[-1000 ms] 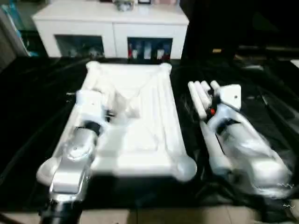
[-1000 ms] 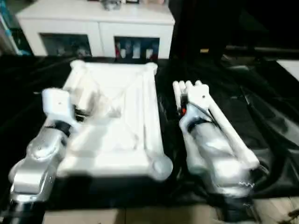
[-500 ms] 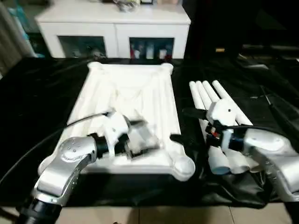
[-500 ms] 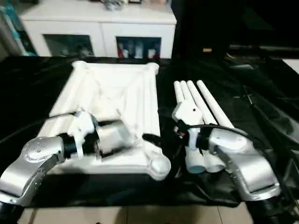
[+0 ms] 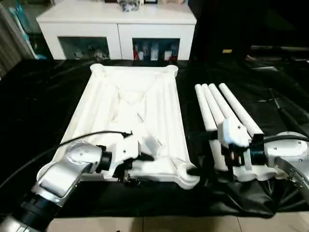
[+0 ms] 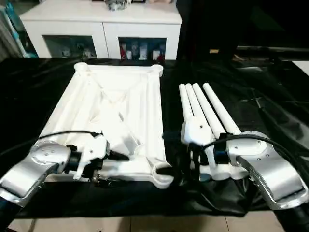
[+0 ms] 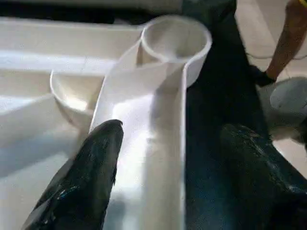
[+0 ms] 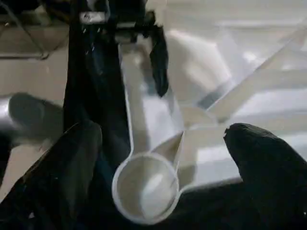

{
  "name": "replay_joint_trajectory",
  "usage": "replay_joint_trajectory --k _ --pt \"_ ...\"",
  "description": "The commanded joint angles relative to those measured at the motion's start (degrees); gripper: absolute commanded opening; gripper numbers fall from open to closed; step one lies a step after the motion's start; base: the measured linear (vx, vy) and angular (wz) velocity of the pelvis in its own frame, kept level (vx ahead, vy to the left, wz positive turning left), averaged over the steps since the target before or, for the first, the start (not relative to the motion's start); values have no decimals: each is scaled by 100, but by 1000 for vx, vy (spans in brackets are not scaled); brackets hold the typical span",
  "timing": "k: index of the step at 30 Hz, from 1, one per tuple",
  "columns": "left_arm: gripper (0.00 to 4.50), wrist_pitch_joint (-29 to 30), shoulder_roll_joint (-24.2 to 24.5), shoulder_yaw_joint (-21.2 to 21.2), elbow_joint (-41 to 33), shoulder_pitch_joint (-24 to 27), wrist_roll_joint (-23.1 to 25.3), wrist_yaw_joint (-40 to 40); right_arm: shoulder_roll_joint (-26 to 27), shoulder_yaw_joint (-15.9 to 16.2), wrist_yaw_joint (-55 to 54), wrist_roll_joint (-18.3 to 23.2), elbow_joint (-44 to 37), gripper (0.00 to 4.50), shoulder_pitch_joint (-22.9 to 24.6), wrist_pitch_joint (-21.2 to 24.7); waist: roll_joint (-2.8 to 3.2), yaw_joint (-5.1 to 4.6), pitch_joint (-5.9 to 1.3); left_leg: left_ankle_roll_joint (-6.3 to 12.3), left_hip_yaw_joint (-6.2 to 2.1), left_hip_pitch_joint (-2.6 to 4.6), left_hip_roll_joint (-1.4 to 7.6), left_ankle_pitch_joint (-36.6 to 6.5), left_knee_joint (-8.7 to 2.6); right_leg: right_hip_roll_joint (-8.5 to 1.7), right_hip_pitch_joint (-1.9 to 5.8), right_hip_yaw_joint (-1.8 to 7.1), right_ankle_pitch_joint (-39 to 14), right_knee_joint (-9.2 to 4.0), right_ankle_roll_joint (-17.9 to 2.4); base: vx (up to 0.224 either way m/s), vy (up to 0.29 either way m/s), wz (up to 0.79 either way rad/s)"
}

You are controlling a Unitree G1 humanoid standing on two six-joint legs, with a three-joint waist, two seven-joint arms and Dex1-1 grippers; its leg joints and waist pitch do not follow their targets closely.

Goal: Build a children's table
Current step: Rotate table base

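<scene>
The children's table lies in parts on the black sheet. Its white tabletop (image 5: 135, 111) is upside down, ribs up, with round sockets at the corners. Several white legs (image 5: 219, 104) lie side by side to its right. My left gripper (image 5: 141, 164) is open at the tabletop's near rim (image 7: 158, 143); one finger (image 7: 91, 182) is over the ribbed inside, the other (image 7: 259, 177) over the sheet. My right gripper (image 5: 193, 154) is open at the near-right corner, and the corner socket (image 8: 146, 191) sits between its fingers (image 8: 62, 177). My right hand and wrist cross the legs above their near ends.
A white cabinet with glass doors (image 5: 116, 29) stands behind the black-sheeted work table (image 5: 38, 106). The table's front edge and pale floor tiles (image 5: 159, 224) lie just below the tabletop's near rim. Creased black sheet (image 5: 280, 96) spreads to the right of the legs.
Both arms have swung back toward the near edge. The left gripper came off the tabletop's middle to its near rim, and the right gripper left the legs for the near-right corner socket.
</scene>
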Motion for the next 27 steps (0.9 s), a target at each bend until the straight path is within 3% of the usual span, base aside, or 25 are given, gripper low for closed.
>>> replay_joint_trajectory --k 1,2,5,8,10,16,22,27 --pt "325 -59 52 -40 17 -66 86 25 -59 51 87 -42 -104 450 29 34 7 35 -399 611 -145 -39 446 112 -463 -512 347 305 297 -265 -1716 0 0 0" --pt "323 -60 69 -63 15 -78 100 -13 -100 81 132 -56 -108 450 29 34 -6 49 -392 714 -132 -49 444 133 -453 -518 340 299 342 -268 -1777 0 0 0" --pt "298 5 183 -164 -56 -88 217 -64 -167 130 185 -91 -112 450 41 -6 16 70 -345 647 -129 -33 469 -210 -489 -521 325 293 -206 -322 -1750 0 0 0" --pt "269 66 238 -207 -132 -71 288 -71 -172 142 197 -127 -104 450 60 -56 12 59 -300 356 -125 0 482 -768 -534 -523 311 314 -1054 -394 -1586 0 0 0" --pt "243 80 250 -226 -164 -52 391 -30 -135 164 151 -212 -89 450 72 -126 8 68 -296 272 -121 11 487 -835 -543 -522 299 323 -1185 -407 -1533 0 0 0" --pt "196 29 286 -286 -157 -45 555 9 -158 231 119 -268 -136 450 61 -85 4 86 -299 235 -123 2 481 -834 -549 -521 293 330 -1318 -420 -1415 0 0 0" --pt "156 15 247 -270 -76 -107 557 68 -176 310 104 -344 -157 450 -3 -62 6 89 -316 282 -122 -19 474 -658 -534 -510 300 319 -996 -387 -1480 0 0 0" --pt "107 113 225 -254 -102 -122 551 66 -116 322 80 -404 -114 450 -7 -98 9 89 -309 273 -123 -17 474 -733 -537 -515 299 321 -1095 -396 -1480 0 0 0"
